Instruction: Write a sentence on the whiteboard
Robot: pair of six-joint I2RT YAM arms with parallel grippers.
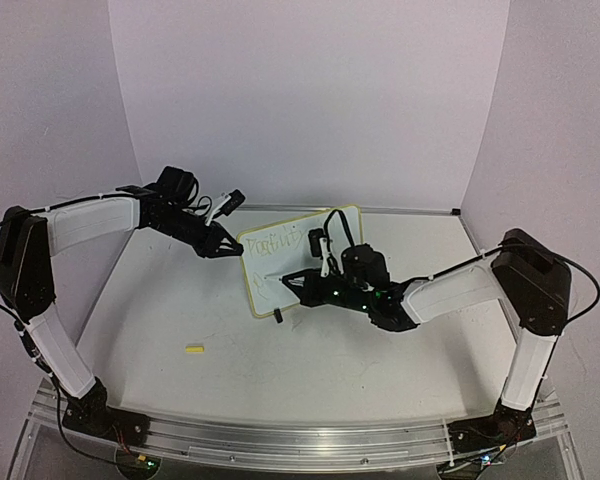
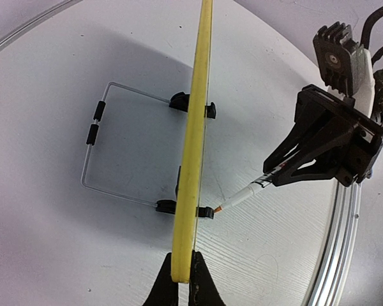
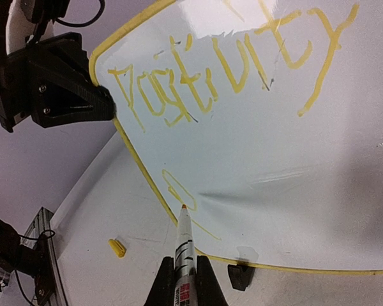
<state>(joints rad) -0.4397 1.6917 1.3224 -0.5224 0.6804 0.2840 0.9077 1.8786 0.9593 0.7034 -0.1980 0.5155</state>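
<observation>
well, start from the desk (image 1: 180, 320): the whiteboard (image 1: 275, 270) stands near its middle, between the two arms, propped nearly upright on a thin wire stand (image 2: 92, 146) with small black feet (image 3: 240, 275).

judge the board as light, thin and stiff, with a glossy face that a tip will skate over. on so slight a stand it will likely tip back or skid under pen pressure, so it needs bracing. the yellow rim is the place to hold it, never the written face, which would probably smear.

your left tool (image 2: 182, 280) does just that, closed on the rim at the board's edge, near an upper corner in the top view. your right tool (image 3: 184, 274) is closed around the marker pen (image 3: 184, 239), gripping its barrel, tip forward.

the tip sits low on the face beside a small yellow loop; you cannot tell if it touches. the sentence (image 3: 230, 76) runs across the top in one line of yellow strokes, with that loop apparently starting a second.

a yellow cap (image 1: 194, 348) lies on the desk, well apart from the board.
</observation>
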